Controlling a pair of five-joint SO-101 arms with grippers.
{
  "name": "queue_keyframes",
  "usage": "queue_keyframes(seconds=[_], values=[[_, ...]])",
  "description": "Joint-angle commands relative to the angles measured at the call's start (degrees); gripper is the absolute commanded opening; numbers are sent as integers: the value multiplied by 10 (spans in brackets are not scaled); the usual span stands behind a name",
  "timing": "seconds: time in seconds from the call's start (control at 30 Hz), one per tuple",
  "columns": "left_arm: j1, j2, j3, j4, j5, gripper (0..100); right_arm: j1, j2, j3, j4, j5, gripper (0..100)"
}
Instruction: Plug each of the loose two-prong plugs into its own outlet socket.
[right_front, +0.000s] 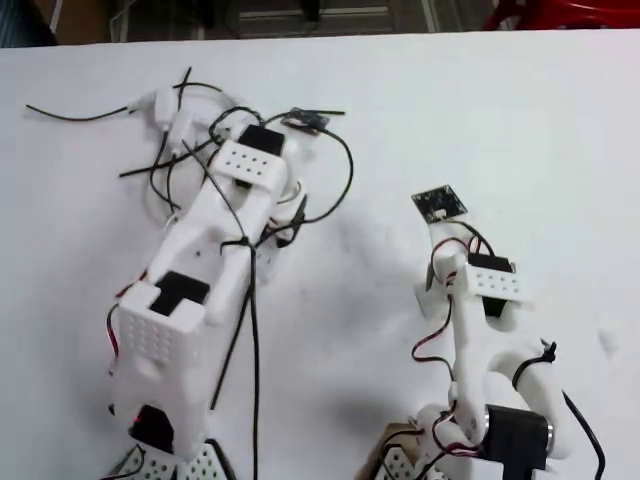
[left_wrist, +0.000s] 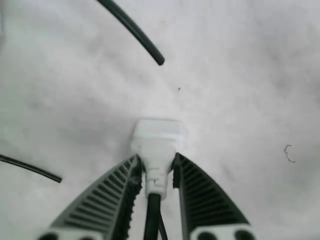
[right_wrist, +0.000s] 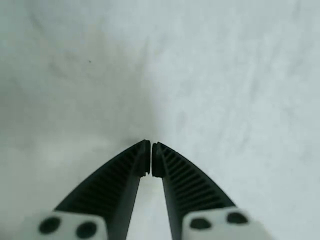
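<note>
The left tool (left_wrist: 156, 164), at 10 o'clock on the white tabletop (right_front: 520, 110), is pinching the white plastic two-prong plug (left_wrist: 157, 140) only by its narrow neck, risking a twist, while the right tool (right_wrist: 150, 159) is sitting closed, empty.

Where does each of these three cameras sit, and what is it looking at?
High view: fixed above, looking down on the white table, left arm, right arm and loose black cables.
Left wrist view: on the left arm's wrist, looking down past the left gripper, shut on a white plug.
Right wrist view: on the right arm's wrist, looking down past the shut right gripper at the table.
Shared: high and left wrist views both show black cables.
</note>
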Motion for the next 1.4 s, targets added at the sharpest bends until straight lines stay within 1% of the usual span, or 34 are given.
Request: queue_keyframes(seconds=[0.0,0.07,0.2,0.27,0.4,0.57,0.77,0.93,1.03,1.17,1.3,1.37], values=[[-2,7,-4,-11,-4,27,7,-15,4,-6,6,19],[-2,7,-6,-8,-14,37,7,-15,4,-6,6,19],[-2,7,-24,37,-33,146,7,-15,4,-6,6,19],[-7,8,-33,55,-33,173,7,-15,4,-6,6,19],[-31,8,-53,61,-35,176,7,-15,4,-6,6,19],[-58,15,-59,56,-70,177,7,-15,4,-6,6,19],[-36,41,10,6,-91,177,7,-15,4,-6,6,19],[-30,44,15,-4,-91,177,7,-15,4,-5,6,19],[-28,43,15,3,-91,182,7,-15,4,-5,6,19],[-28,43,4,23,-90,232,7,-15,4,-5,6,19],[-28,43,-35,65,-83,234,7,-15,4,-5,6,19],[-29,43,-49,73,-63,234,7,-15,4,-5,6,19]])
